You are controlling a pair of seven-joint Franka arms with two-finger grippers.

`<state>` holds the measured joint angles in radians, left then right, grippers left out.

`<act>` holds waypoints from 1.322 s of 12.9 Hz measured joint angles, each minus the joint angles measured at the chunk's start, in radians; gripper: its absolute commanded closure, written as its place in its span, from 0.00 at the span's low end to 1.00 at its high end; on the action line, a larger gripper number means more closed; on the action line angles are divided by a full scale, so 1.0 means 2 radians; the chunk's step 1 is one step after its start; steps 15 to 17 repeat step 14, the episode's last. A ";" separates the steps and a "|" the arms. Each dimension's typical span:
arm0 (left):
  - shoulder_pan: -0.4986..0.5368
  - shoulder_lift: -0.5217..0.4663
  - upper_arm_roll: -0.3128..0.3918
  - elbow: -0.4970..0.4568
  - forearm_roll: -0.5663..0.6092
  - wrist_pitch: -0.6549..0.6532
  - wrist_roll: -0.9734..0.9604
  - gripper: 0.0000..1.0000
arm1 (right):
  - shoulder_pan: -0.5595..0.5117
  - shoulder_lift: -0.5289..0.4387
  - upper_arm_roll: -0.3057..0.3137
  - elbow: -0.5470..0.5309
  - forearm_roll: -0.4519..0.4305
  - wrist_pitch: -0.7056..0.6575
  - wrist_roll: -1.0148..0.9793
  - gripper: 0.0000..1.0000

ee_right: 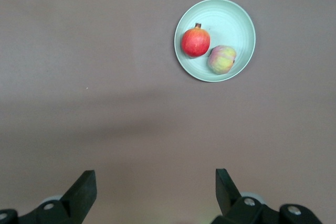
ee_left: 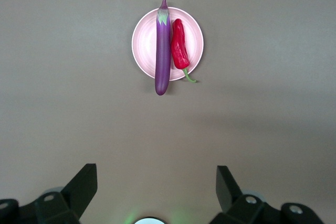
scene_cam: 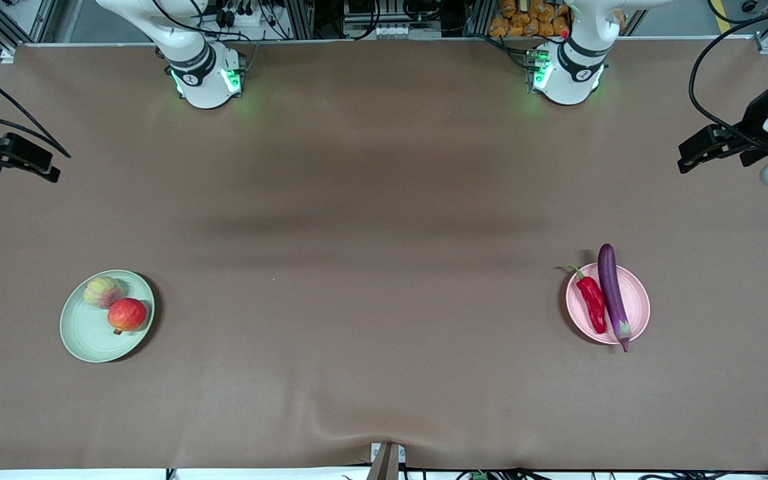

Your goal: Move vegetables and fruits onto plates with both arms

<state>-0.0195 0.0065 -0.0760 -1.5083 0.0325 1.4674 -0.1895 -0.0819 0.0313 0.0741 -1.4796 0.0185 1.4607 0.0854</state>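
Looks pretty much done to me: nothing is loose on the table. The eggplant (scene_cam: 612,290) and chili (scene_cam: 592,303) lie side by side on the pink plate (scene_cam: 637,300), low in the front view toward the left arm's end. The pomegranate (scene_cam: 127,315) and ribbed fruit (scene_cam: 103,292) sit on the green plate (scene_cam: 87,337), low toward the right arm's end, with the pomegranate nearer the camera.

The eggplant's long axis runs roughly toward the camera, with both ends poking past the rim. The chili lies parallel, on the side toward the right arm's end.

The left gripper (ee_left: 156,174) is spread wide and holds nothing, parked high at its own end, well apart from the pink plate. The right gripper (ee_right: 156,179) is the same at its end, well apart from the green plate. If anything needed nudging, each arm is nearer its own plate.

Count: one eggplant, one chili, one pomegranate, one ribbed fruit, two plates.
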 measured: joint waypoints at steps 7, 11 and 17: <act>0.001 0.000 0.000 0.001 0.000 0.000 0.000 0.00 | 0.018 0.001 -0.008 0.002 0.000 0.008 0.009 0.00; 0.001 0.000 0.000 0.002 0.000 0.000 0.000 0.00 | 0.015 0.001 -0.010 0.003 0.000 0.008 0.009 0.00; 0.001 0.000 0.000 0.003 0.000 0.000 0.000 0.00 | 0.015 0.001 -0.009 0.004 0.000 0.008 0.002 0.00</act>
